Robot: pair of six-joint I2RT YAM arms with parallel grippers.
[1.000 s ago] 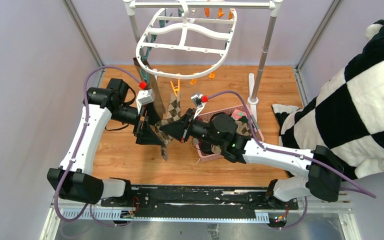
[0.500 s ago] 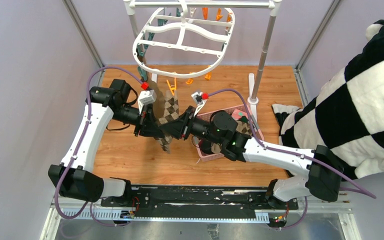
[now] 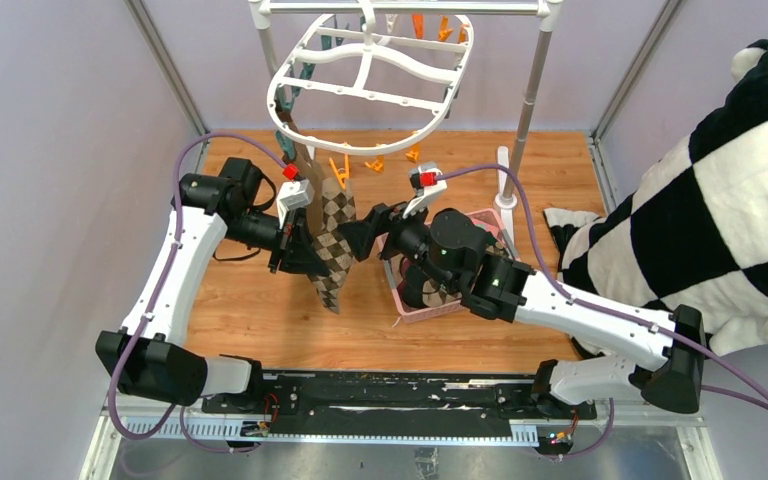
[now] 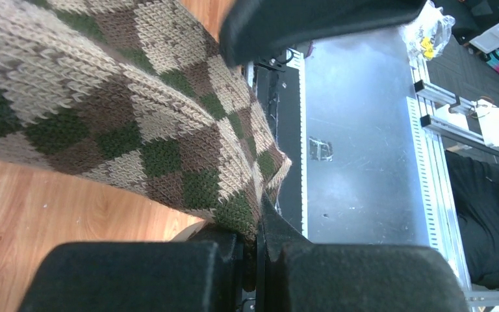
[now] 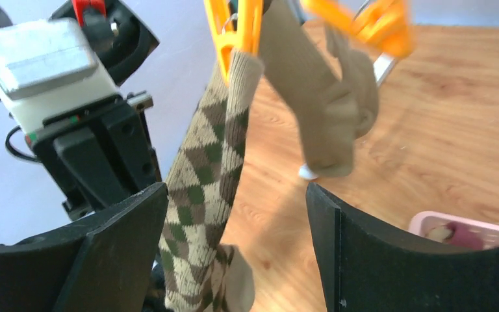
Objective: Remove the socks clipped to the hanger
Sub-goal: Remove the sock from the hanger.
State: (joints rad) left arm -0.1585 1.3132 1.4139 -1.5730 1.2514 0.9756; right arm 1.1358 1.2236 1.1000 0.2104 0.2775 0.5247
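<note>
The white oval hanger (image 3: 365, 85) hangs from the rack at the back. A brown argyle sock (image 3: 332, 240) hangs from it on an orange clip (image 3: 341, 172). My left gripper (image 3: 310, 262) is shut on the sock's lower part; in the left wrist view the knit (image 4: 136, 110) is pinched in the closed gripper (image 4: 258, 242). My right gripper (image 3: 368, 232) stands open just right of the sock. In the right wrist view the gripper (image 5: 237, 188) holds nothing, with the argyle sock (image 5: 201, 188) near its left finger. An olive-brown sock (image 5: 312, 110) hangs from a teal clip (image 5: 370, 23).
A pink slotted basket (image 3: 430, 312) holding socks sits under the right arm. The grey pole rack (image 3: 530, 95) stands on a white foot (image 3: 505, 185) at the back. A large black-and-white checked plush cloth (image 3: 720, 200) fills the right side.
My left gripper has closed on the argyle sock. The right gripper has let go of it, opened wide and drawn back to the right. The hanger has swung slightly.
</note>
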